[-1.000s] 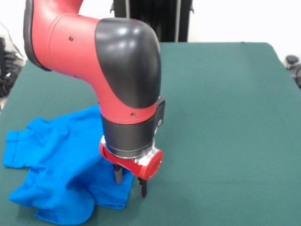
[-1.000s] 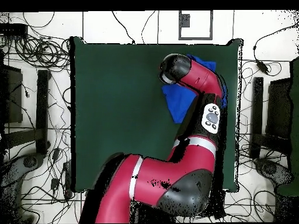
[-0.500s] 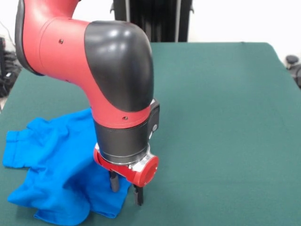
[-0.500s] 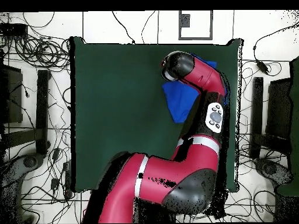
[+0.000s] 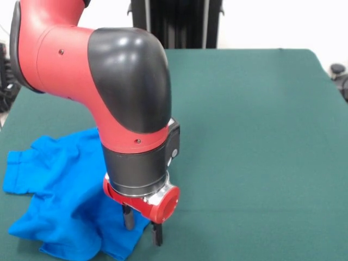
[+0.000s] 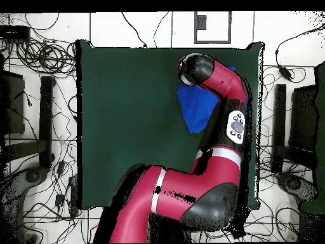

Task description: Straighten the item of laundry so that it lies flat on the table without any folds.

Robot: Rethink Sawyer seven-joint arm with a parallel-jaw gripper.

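Observation:
The bright blue T-shirt (image 5: 60,179) lies crumpled with folds at the near left of the dark green table (image 5: 255,136) in the front view. My gripper (image 5: 142,228) is open, low over the shirt's right edge. One finger (image 5: 128,219) is over the cloth, the other (image 5: 156,234) over bare table. It holds nothing. In the overhead view the shirt (image 6: 195,113) shows near the table's far right corner, partly under the arm. The wrist (image 6: 193,68) hides the gripper there.
The big red and black arm (image 5: 109,81) covers part of the shirt's right edge and the table's left centre. The shirt lies close to the table's near and left edges. A black pedestal (image 5: 176,22) stands behind the table. Cables (image 6: 44,57) surround the table (image 6: 127,127).
The arm has moved toward the near left in the front view, carrying the open gripper along the shirt's right edge. The shirt's near right corner has shifted toward the near left.

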